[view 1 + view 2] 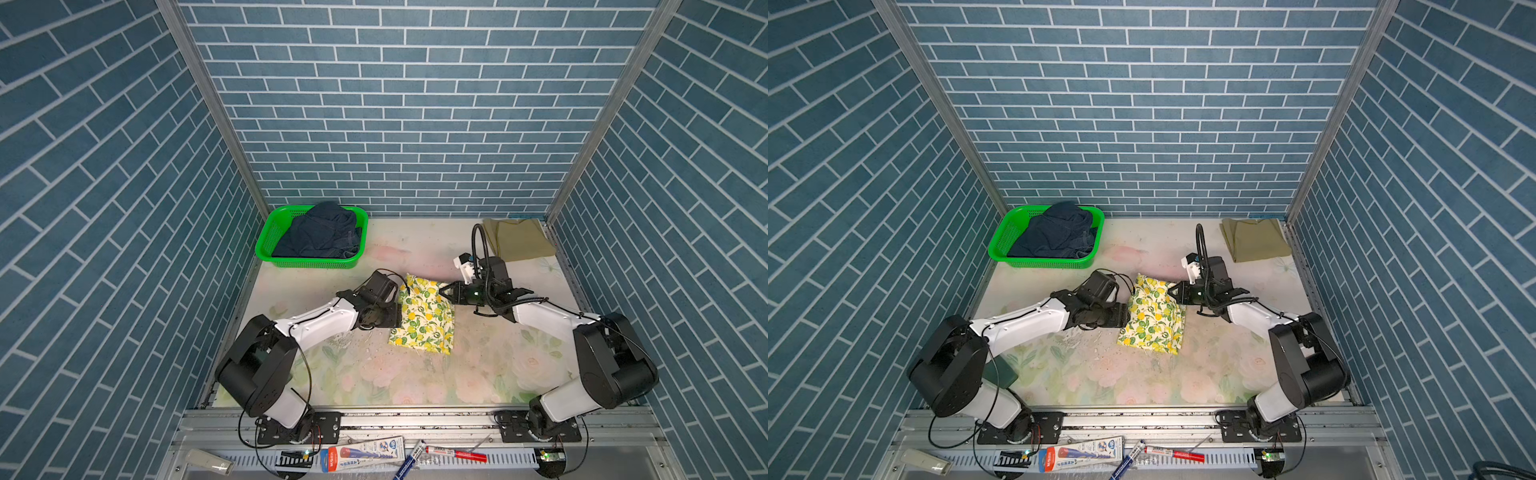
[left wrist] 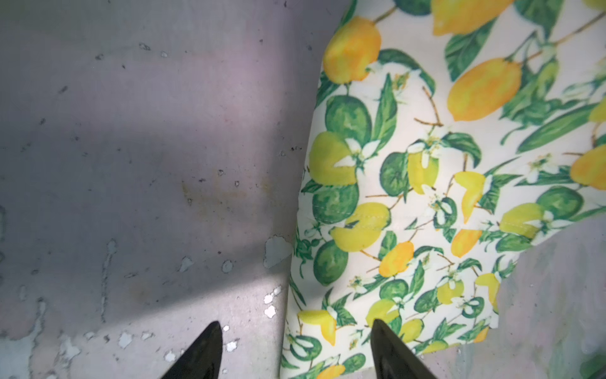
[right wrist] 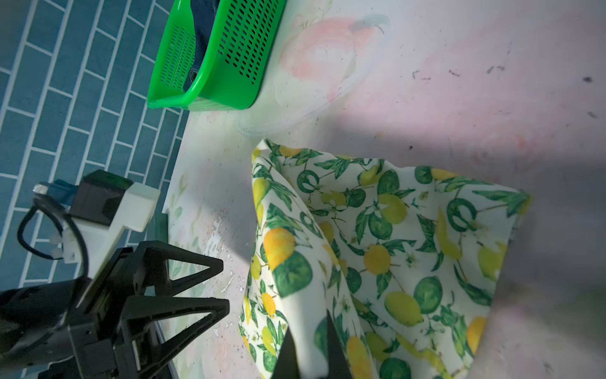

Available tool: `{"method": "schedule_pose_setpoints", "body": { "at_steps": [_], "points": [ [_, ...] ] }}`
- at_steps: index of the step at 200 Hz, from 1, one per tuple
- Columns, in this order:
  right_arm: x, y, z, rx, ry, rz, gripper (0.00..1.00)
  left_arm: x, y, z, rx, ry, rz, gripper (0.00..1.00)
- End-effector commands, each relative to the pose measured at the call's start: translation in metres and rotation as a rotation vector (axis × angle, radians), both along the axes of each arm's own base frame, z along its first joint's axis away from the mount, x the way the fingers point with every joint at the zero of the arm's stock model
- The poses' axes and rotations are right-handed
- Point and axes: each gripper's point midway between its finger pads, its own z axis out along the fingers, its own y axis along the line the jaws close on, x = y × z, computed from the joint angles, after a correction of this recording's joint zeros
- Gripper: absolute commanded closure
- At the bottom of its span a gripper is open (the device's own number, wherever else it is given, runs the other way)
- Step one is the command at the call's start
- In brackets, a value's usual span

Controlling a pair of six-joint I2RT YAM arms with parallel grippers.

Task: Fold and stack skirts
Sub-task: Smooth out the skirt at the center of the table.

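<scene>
The lemon-print skirt (image 1: 424,322) (image 1: 1154,320) lies partly folded in the middle of the table. My right gripper (image 1: 442,291) (image 3: 310,331) is shut on a raised fold at its far right corner. At the cloth's left edge my left gripper (image 1: 398,316) (image 2: 295,331) is open, one finger (image 2: 390,351) over the print and its partner over bare table. It also shows in the right wrist view as the left gripper (image 3: 224,285) with its jaws apart. The navy denim skirt (image 1: 320,232) is bunched in the green basket (image 1: 266,245). The olive-khaki skirt (image 1: 519,239) lies folded at the back right.
The green basket (image 1: 1000,245) stands at the back left against the wall. Blue brick walls close three sides. Markers (image 1: 455,453) and a tube (image 1: 365,451) lie on the front rail below the arm bases. The table cover (image 1: 395,382) is flaking near the left gripper.
</scene>
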Motion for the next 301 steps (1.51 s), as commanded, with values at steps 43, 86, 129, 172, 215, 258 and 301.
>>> {"method": "schedule_pose_setpoints", "body": {
  "at_steps": [43,86,129,172,215,258,301],
  "points": [
    [0.002,-0.012,-0.031,-0.064,0.157,-0.107,1.00,0.001,0.001,0.014,-0.004,-0.024,-0.010,0.27],
    [0.010,-0.018,-0.056,-0.087,0.199,-0.128,1.00,0.003,0.000,0.014,-0.001,-0.023,-0.013,0.27],
    [0.018,-0.028,-0.058,-0.103,0.201,-0.134,1.00,0.004,0.000,0.008,0.021,-0.010,-0.018,0.27],
    [0.027,-0.039,-0.046,-0.083,0.194,-0.145,1.00,0.005,-0.003,0.005,0.022,0.001,-0.022,0.27],
    [0.034,-0.043,-0.049,-0.046,0.225,-0.144,1.00,0.007,-0.005,0.008,0.017,0.000,-0.030,0.28],
    [0.038,-0.044,-0.048,-0.035,0.238,-0.152,1.00,0.006,-0.005,0.009,0.019,0.003,-0.032,0.28],
    [0.041,-0.054,-0.061,-0.095,0.251,-0.169,1.00,0.006,-0.005,0.011,0.020,-0.003,-0.031,0.28]
  ]
}}
